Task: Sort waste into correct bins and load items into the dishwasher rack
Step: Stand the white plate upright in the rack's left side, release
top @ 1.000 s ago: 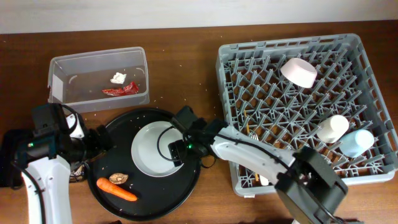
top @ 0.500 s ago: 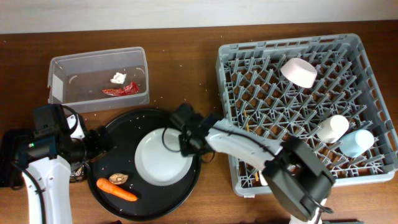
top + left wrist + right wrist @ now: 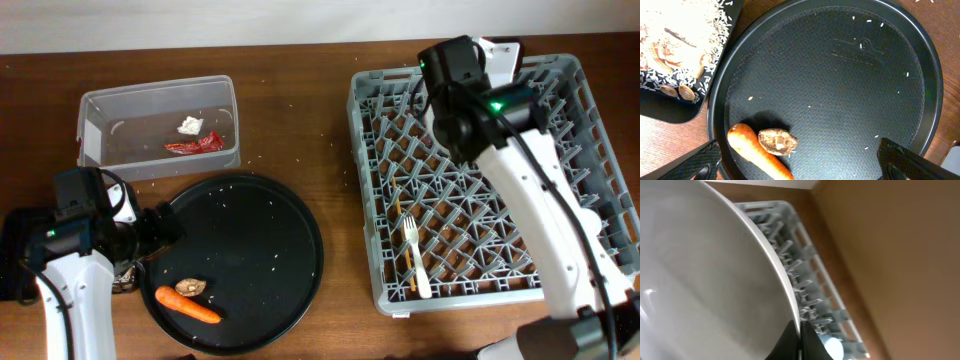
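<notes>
The only marking in view was an embossed mark [image 3: 856, 51] pressed into the floor of the round black tray [image 3: 840, 115], in the upper right of the left wrist view. It looked like a short line of raised lettering with a small emblem above it, black on black, and it was too faint and too small for any letter or brand name to be read. Nothing else in the overhead, left wrist or right wrist views carried a readable word, number, label or sign
</notes>
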You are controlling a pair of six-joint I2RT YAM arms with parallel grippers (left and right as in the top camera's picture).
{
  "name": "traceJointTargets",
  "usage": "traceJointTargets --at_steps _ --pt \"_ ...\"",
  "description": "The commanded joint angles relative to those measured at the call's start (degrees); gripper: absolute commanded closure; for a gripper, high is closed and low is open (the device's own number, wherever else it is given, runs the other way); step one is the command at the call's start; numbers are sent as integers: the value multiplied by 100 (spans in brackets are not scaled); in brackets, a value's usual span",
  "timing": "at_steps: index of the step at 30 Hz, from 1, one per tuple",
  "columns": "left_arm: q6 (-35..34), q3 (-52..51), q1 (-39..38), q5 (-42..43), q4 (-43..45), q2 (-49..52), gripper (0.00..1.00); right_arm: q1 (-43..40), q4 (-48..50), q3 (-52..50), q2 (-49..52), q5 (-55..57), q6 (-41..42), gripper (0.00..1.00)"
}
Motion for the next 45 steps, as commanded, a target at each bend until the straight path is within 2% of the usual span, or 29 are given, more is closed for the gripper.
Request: traceJointTargets --at_steps 1,5,8,15,17,18,19,20,27,28,29,30,31,33,34,37,41,42,45 --pt "9 -44 28 59 7 -70 1 -31 0 -247 271 887 505 96" --pt "9 -44 28 59 15 -70 1 63 42 -890 699 560 979 96" --pt "9 -44 28 59 28 -70 1 188 321 -1147 728 -120 975 96" --pt "9 -44 28 59 44 -70 1 785 542 -1008 719 -872 970 96" --pt "9 -44 28 59 44 -70 1 1137 496 -780 715 -1679 929 90" --pt "9 -44 28 59 44 -70 1 1316 448 -704 715 -1950 905 81" --pt "9 -44 28 59 44 -70 1 1521 372 -669 715 -1971 907 21" --pt "9 -44 28 59 44 -70 1 1633 317 -658 697 -1976 907 1" --pt "9 -44 28 59 42 -70 1 1827 -24 -619 -249 -2586 944 1" --pt "9 -44 28 59 39 -70 1 1749 -61 -619 -389 -2542 1128 3" --pt "9 -44 28 59 39 -70 1 1613 -61 -619 -487 -2481 1235 11" --pt "9 -44 28 59 39 -70 1 1368 -42 -619 -586 -2398 1250 33" --pt "9 -44 28 59 39 -70 1 1016 -37 -619 -638 -2402 1250 59" --pt "9 -44 28 59 39 -70 1 101 -144 -621 -619 -2544 1250 86" --pt "9 -44 28 59 39 -70 1 -577 -258 -621 -608 -2839 1248 90" --pt "9 -44 28 59 42 -70 1 -1720 -299 -632 -540 -3506 999 90" --pt "9 -44 28 59 39 -70 1 -2133 -251 -691 -9 -5010 -326 89" --pt "9 -44 28 59 39 -70 1 -2131 -229 -691 234 -5877 -844 89" --pt "9 -44 28 59 35 -70 1 -2131 -372 -691 588 -9044 -3230 89"
